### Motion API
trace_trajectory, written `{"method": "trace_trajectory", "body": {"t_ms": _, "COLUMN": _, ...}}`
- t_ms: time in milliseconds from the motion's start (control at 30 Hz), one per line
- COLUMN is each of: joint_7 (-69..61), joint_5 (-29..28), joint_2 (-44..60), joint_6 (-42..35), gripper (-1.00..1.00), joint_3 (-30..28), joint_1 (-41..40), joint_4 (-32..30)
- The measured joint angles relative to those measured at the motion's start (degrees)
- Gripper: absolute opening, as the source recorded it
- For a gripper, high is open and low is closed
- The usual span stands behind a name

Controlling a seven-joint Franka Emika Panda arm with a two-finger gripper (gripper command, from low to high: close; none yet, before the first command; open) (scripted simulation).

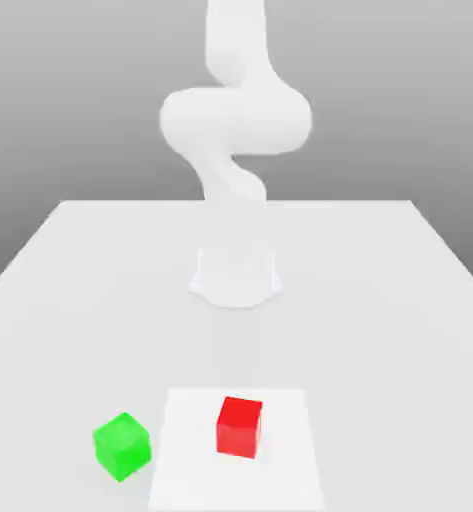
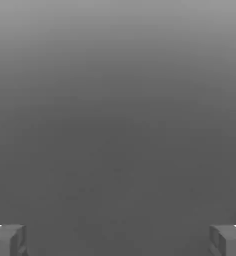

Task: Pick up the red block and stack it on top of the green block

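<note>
On a white square [image 1: 186, 485], the red block [image 1: 239, 428] sits (tilted slightly).

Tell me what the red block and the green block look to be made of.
Red block: perhaps painted wood or plastic, with a matte finish; its faces are plain, evenly colored and show no grain or glare.
Green block: likely plastic, smooth and without visible texture, its faces differing only slightly in shade. Wood under paint remains possible.
</note>
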Motion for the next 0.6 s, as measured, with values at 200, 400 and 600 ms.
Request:
{"method": "trace_trajectory", "body": {"t_ms": 200, "joint_7": 2.98, "joint_5": 0.6, "joint_2": 12.97, "joint_6": 7.22, "gripper": 0.0, "joint_3": 0.99, "joint_1": -0.81, "joint_4": -6.53}}
{"method": "trace_trajectory", "body": {"t_ms": 400, "joint_7": 6.26, "joint_5": 0.59, "joint_2": 25.43, "joint_6": 14.18, "gripper": 0.0, "joint_3": 1.86, "joint_1": -1.36, "joint_4": -12.83}}
{"method": "trace_trajectory", "body": {"t_ms": 600, "joint_7": 10.02, "joint_5": -0.08, "joint_2": 37.9, "joint_6": 21.13, "gripper": 0.0, "joint_3": 2.38, "joint_1": -1.7, "joint_4": -19.13}}
